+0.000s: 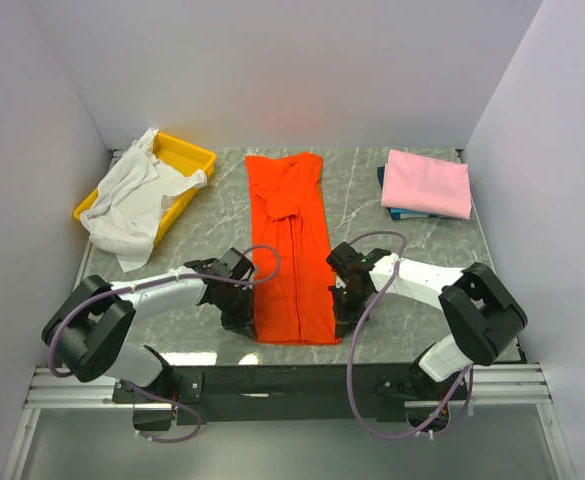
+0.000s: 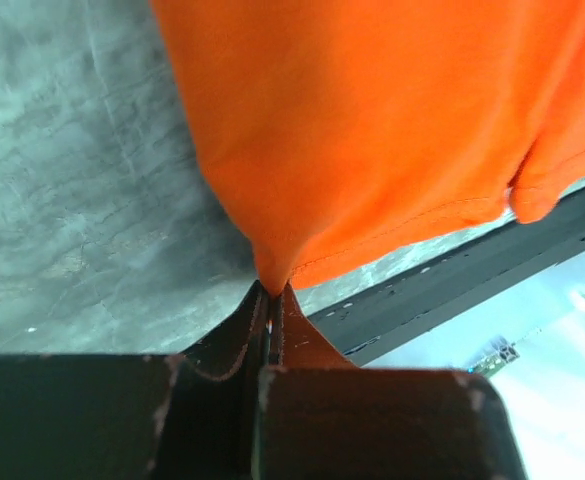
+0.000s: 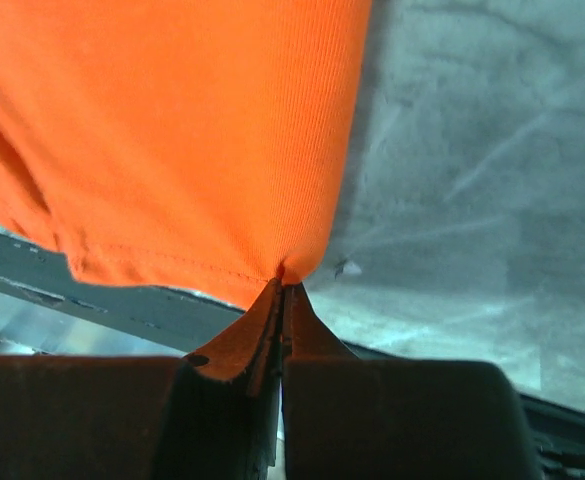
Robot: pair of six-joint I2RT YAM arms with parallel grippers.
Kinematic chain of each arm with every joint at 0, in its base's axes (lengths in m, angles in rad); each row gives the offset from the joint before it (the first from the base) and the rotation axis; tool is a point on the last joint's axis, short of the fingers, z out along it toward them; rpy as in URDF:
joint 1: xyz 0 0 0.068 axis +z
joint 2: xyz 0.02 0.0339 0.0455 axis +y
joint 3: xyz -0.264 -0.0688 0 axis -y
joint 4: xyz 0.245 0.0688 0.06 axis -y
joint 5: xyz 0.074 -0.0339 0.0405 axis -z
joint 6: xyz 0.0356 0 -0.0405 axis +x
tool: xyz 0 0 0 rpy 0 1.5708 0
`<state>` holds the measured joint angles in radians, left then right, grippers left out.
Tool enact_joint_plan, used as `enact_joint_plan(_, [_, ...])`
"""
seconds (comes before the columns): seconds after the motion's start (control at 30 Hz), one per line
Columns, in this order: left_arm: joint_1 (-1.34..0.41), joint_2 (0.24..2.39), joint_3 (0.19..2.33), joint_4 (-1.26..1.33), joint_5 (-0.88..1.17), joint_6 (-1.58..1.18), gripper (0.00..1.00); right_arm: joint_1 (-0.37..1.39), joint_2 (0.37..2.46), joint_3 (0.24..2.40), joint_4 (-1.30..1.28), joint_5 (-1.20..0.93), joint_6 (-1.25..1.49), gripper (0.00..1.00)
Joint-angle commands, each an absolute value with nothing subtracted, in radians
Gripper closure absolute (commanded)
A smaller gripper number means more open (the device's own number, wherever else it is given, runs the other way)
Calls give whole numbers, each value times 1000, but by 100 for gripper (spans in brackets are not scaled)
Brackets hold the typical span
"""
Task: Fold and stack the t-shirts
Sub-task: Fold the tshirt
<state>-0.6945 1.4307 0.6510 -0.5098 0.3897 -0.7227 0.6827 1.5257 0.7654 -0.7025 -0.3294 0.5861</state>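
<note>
An orange-red t-shirt (image 1: 292, 245) lies folded into a long strip down the middle of the table, collar at the far end. My left gripper (image 1: 246, 322) is shut on its near left corner (image 2: 272, 270). My right gripper (image 1: 340, 318) is shut on its near right corner (image 3: 290, 262). In both wrist views the cloth bunches into the closed fingertips and its hem hangs just above the table's front edge. A folded pink t-shirt (image 1: 427, 183) rests on a dark blue one (image 1: 402, 212) at the back right. A white t-shirt (image 1: 132, 200) spills out of the yellow tray (image 1: 187, 155).
The yellow tray stands at the back left against the wall. White walls close in the table on three sides. The black front rail (image 1: 292, 375) runs just in front of the shirt's near hem. Bare marbled tabletop (image 1: 392, 240) shows between the strip and the pink stack.
</note>
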Motion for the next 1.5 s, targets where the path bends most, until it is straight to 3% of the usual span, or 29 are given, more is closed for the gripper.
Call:
enact_joint_plan(0.0, [-696, 1400, 736, -563, 330, -695, 100, 684, 1462, 827, -790, -301, 597, 100])
enact_joint_plan(0.47, [-557, 1471, 951, -612, 314, -554, 100, 661, 1535, 1092, -862, -149, 569, 100])
enact_joint_plan(0.97, [-336, 1727, 1233, -482, 377, -463, 100, 516, 1885, 1552, -848, -84, 463, 100])
enact_joint_plan(1.47, [-259, 2029, 1532, -423, 500, -414, 100, 413, 2220, 1950, -861, -127, 411, 100])
